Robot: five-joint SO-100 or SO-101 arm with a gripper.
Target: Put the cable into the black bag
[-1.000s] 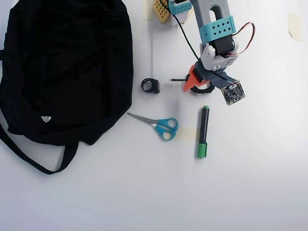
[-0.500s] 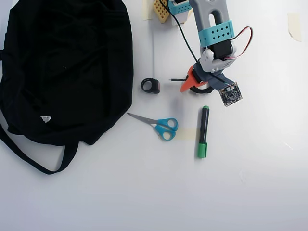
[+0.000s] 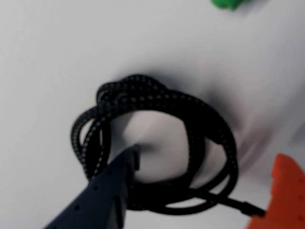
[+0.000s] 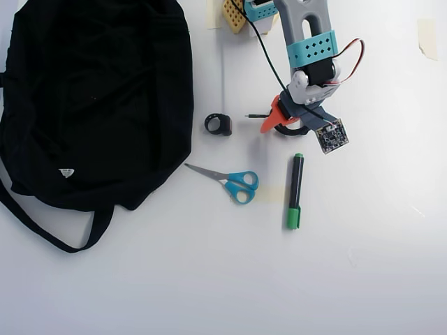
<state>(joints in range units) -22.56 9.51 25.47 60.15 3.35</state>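
Claw (image 4: 288, 124) sits over cable (image 4: 295, 131), right of black bag (image 4: 91, 98).

Overhead view: bag (image 4: 91, 98) left; scissors (image 4: 227, 180), marker (image 4: 295, 190) right.

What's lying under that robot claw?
A coiled black braided cable on the white table; the gripper straddles it. From overhead, the arm hides most of the coil.

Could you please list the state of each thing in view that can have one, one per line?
Cable: coiled, lying on the table, one dark finger inside the loop.
Gripper: fingers open, either side of the coil.
Bag: lying flat, left of the arm in the overhead view; opening visible.
Scissors: closed, lying flat.
Marker: capped, lying flat.
Ring: resting beside the bag.
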